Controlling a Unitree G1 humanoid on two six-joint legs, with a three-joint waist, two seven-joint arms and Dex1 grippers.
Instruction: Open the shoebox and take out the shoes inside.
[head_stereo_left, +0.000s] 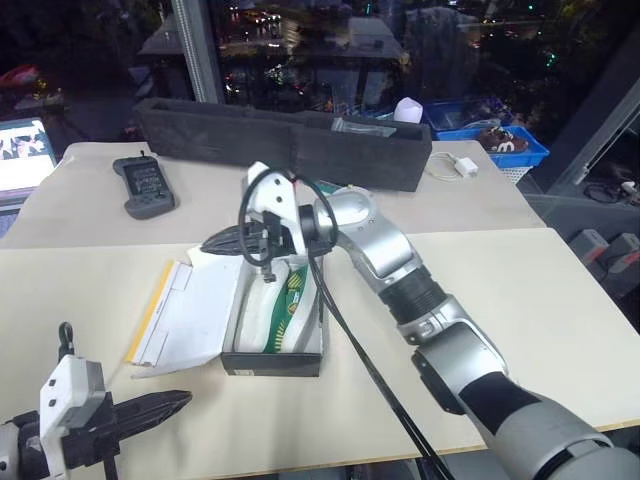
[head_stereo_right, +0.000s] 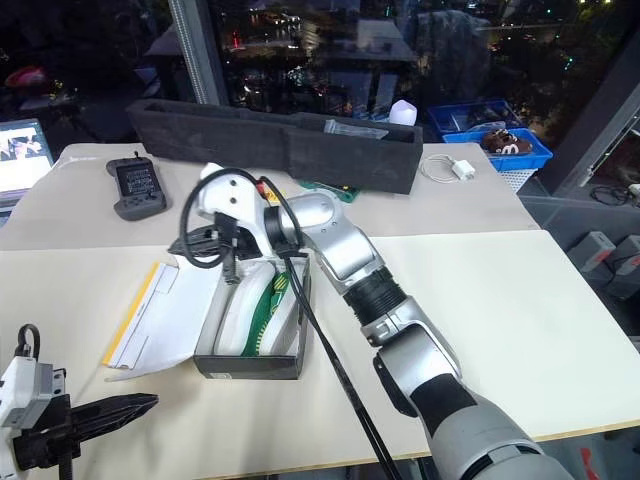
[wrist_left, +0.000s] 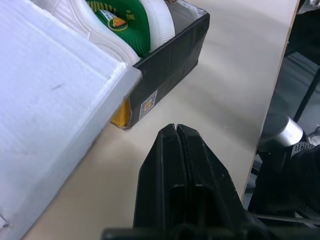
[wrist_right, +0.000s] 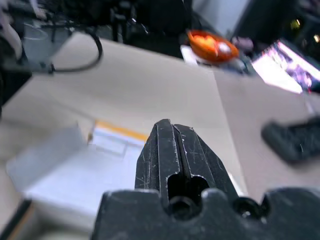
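Left wrist view: cardboard shoebox (wrist_left: 167, 70) open, ribbed green shoes (wrist_left: 127, 22) inside; both grippers' fingers pressed together.

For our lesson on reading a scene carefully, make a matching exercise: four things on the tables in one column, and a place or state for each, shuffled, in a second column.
Column one:
1. shoebox
2. shoes
3. foam tray
4. handheld controller

Column two:
A. lying inside the box
B. long and dark, along the far table's back edge
C. lid swung open, white inside showing
D. on the far table, towards the robot's left

Pairs: 1-C, 2-A, 3-B, 4-D
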